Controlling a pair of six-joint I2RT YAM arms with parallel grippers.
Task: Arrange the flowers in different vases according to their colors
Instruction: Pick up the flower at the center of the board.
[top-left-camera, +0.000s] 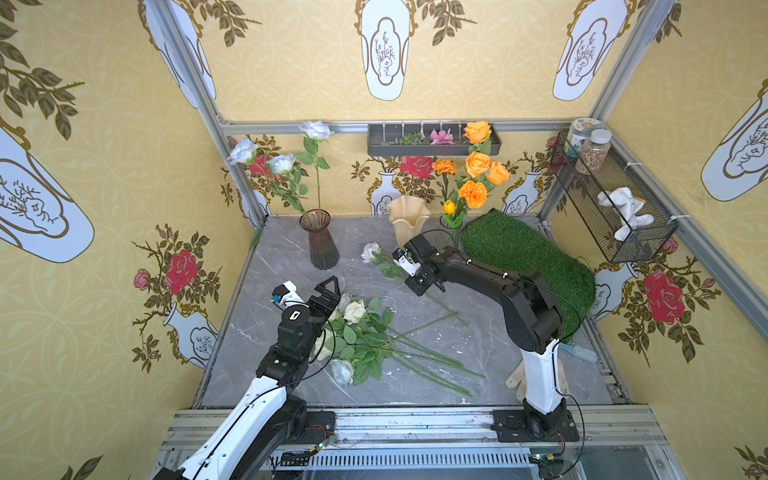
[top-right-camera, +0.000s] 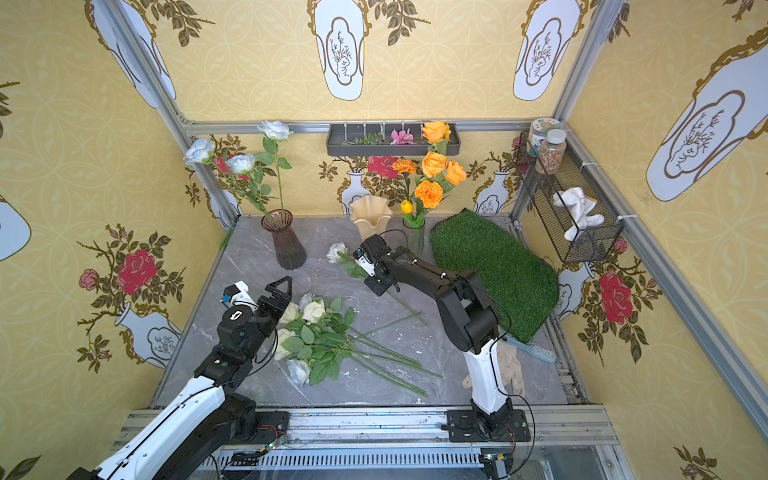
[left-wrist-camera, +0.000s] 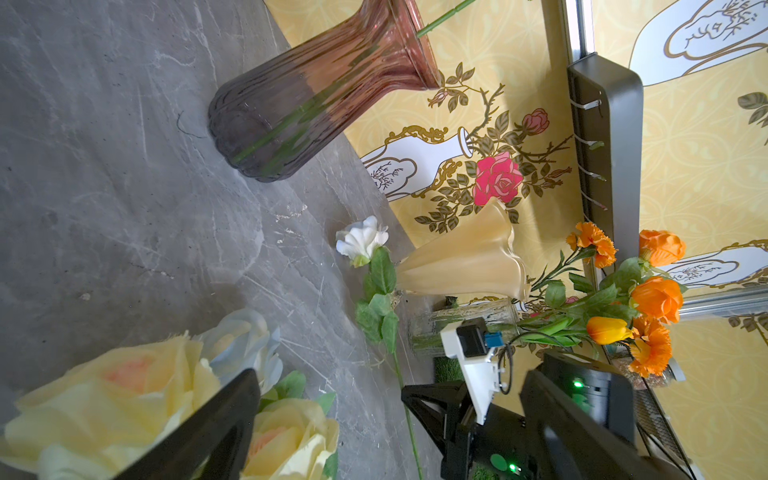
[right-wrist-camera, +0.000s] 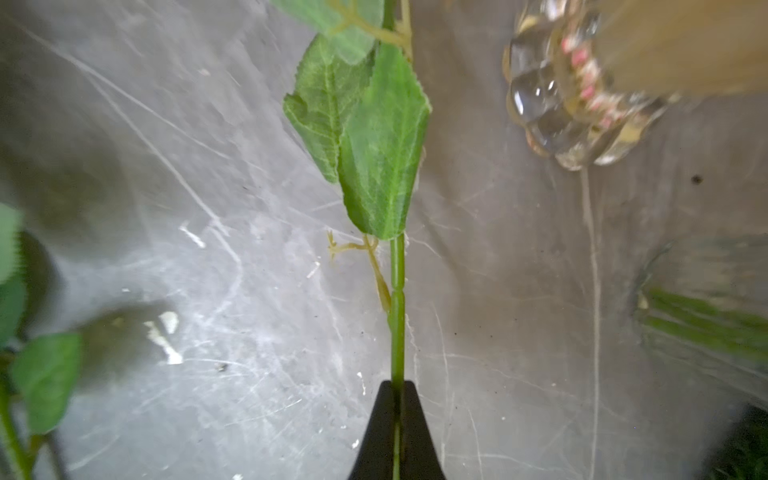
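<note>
- Underneath, the grey marbled table (top-left-camera: 286, 266) carries everything, its top scratched and flecked with white bits
- At the far right a green turf mat (top-left-camera: 528, 266) arches up behind the right arm
- Near the front left lies a heap of flowers (top-left-camera: 361, 332): cream-yellow roses with a peach blush at the heart and one pale blue-white bloom at the near edge, their leaves bunched and long green stems fanning to the right
- Along the back stand the vases:
  - the purple-brown vase (top-left-camera: 320, 243), ribbed and smoky, holds pale blue-white roses (top-left-camera: 281, 163) on tall stems
  - the cream vase (top-left-camera: 407, 222) with its ruffled rim stands in the middle
  - the clear vase (top-right-camera: 415, 235), just beside it, holds orange roses and marigolds (top-left-camera: 478, 164)
- Between the heap and the cream vase is a white rose (top-left-camera: 370, 251), bloom toward the back; whether it touches the table I cannot tell
- The right gripper (right-wrist-camera: 397, 399) is clamped tight on that rose's thin green stem, just below the leaves
- The left gripper (top-left-camera: 328, 297) hangs over the heap's cream roses, jaws spread wide, holding nothing
</note>
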